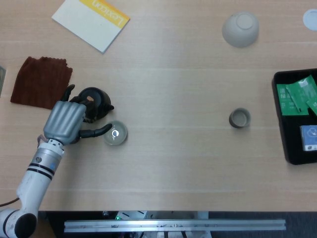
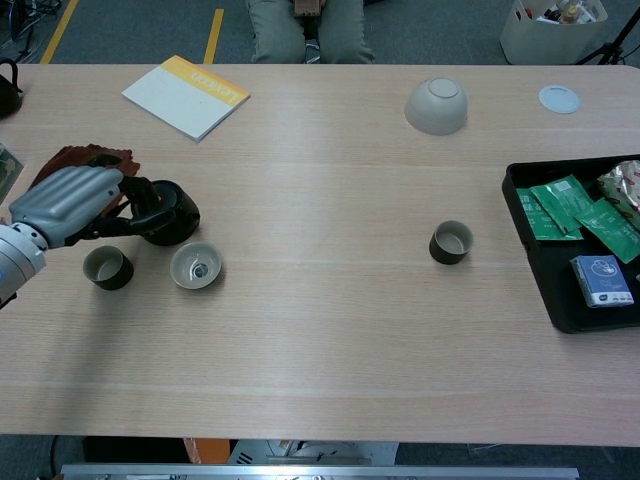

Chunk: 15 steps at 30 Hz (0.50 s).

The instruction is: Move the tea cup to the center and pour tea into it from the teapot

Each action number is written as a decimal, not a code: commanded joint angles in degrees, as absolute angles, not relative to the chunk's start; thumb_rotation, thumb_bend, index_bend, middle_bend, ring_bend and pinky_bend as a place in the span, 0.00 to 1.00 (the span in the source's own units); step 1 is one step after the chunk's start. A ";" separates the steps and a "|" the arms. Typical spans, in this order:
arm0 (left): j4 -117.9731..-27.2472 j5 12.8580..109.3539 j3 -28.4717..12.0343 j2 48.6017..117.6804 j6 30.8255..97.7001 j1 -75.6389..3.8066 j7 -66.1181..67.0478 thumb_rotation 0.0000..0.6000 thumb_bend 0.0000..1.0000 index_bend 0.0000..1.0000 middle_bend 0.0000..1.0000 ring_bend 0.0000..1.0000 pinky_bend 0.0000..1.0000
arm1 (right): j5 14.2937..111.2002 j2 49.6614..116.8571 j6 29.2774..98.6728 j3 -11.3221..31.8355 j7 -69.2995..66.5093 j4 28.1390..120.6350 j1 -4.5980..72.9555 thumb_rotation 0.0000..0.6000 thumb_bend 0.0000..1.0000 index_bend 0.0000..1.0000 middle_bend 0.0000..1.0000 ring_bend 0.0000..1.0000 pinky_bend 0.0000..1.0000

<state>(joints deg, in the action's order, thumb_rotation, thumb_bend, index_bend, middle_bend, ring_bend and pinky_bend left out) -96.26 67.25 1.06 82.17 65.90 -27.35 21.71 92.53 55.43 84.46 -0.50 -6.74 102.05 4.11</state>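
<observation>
The black teapot [image 1: 95, 99] [image 2: 172, 213] stands at the table's left. My left hand [image 1: 64, 122] [image 2: 66, 205] is beside it on its handle side, fingers spread and reaching over the pot's left edge, thumb stretched toward a small pale lid-like dish [image 1: 115, 134] [image 2: 196, 267]. A dark tea cup [image 1: 239, 118] [image 2: 451, 242] stands alone right of the middle. A second dark cup [image 2: 107, 268] sits just below my hand in the chest view; the hand hides it in the head view. My right hand shows in neither view.
A brown cloth [image 1: 38, 82] [image 2: 88, 156] lies behind the teapot and a yellow-and-white notebook [image 1: 91, 19] [image 2: 185, 95] at the far left. An upturned pale bowl [image 1: 240, 29] [image 2: 436, 105] sits at the back right. A black tray [image 1: 285, 146] [image 2: 545, 272] of packets fills the right edge.
</observation>
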 commanded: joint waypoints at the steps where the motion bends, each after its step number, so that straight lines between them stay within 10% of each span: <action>1: -95.14 68.10 1.15 82.72 65.71 -27.10 21.33 0.00 0.08 0.40 0.44 0.31 0.00 | 92.49 55.36 84.46 -0.50 -6.54 102.23 4.07 1.00 0.34 0.13 0.21 0.03 0.12; 15: -94.98 68.74 0.78 82.68 64.71 -26.16 20.35 0.00 0.08 0.40 0.44 0.31 0.00 | 92.24 55.39 84.01 -0.40 -5.64 102.85 4.18 1.00 0.34 0.13 0.21 0.03 0.12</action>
<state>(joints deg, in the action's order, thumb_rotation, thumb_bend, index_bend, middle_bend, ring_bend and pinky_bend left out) -95.10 68.83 0.85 82.58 64.79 -26.20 20.36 92.24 55.39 84.01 -0.40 -5.65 102.85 4.18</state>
